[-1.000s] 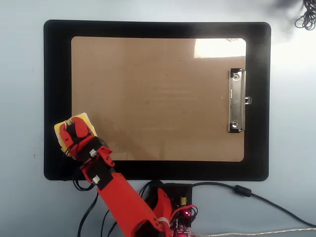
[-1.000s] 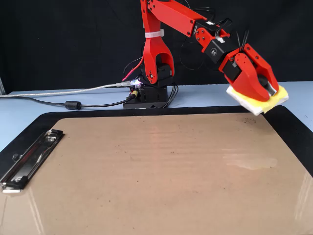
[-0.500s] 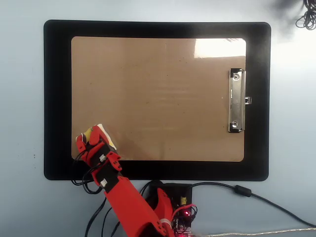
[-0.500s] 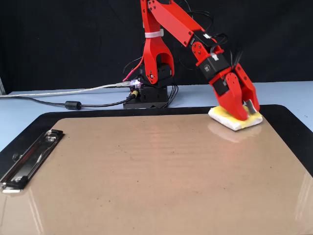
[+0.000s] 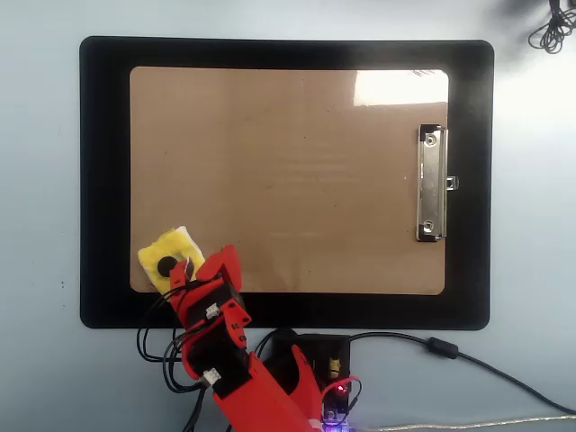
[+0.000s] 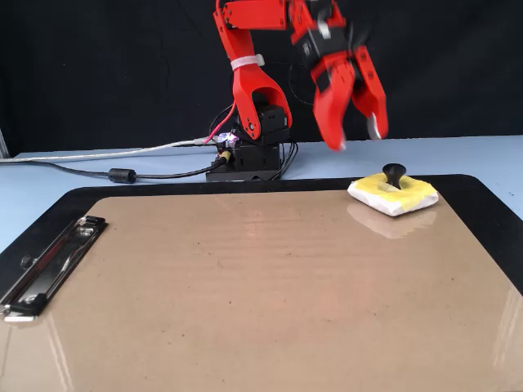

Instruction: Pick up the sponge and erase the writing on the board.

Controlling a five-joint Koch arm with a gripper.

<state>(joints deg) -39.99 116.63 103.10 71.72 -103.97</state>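
Since half a second ago the sponge [image 6: 393, 195] has been released and the gripper [image 6: 357, 137] has been raised clear of it; a second ago the sponge was held in the air beyond the board's edge. The jaws are now spread apart with nothing between them, hanging above and slightly left of the sponge in the fixed view, with open air between tips and knob.

Near edge of the fixed view: the brown board [image 6: 245, 302] fills the lower frame, its surface bare of any marker strokes in both views. The metal clip [image 6: 49, 263] is seen at the left edge there, and at the right edge in the overhead view [image 5: 431, 184].

Farther back, the sponge is seen resting flat at the board's far right corner in the fixed view, black knob upward. In the overhead view it [image 5: 168, 261] lies at the board's [image 5: 288, 180] lower left corner, overlapping the edge toward the black mat [image 5: 103, 180]. The gripper [image 5: 205, 273] sits just right of it in that view.

The board is carried wholly on the mat [image 6: 490, 212], a dark border showing all round.

Farthest: the red arm's base [image 6: 249, 155] with cables [image 6: 114, 171] is set on the pale blue table [image 6: 49, 184].
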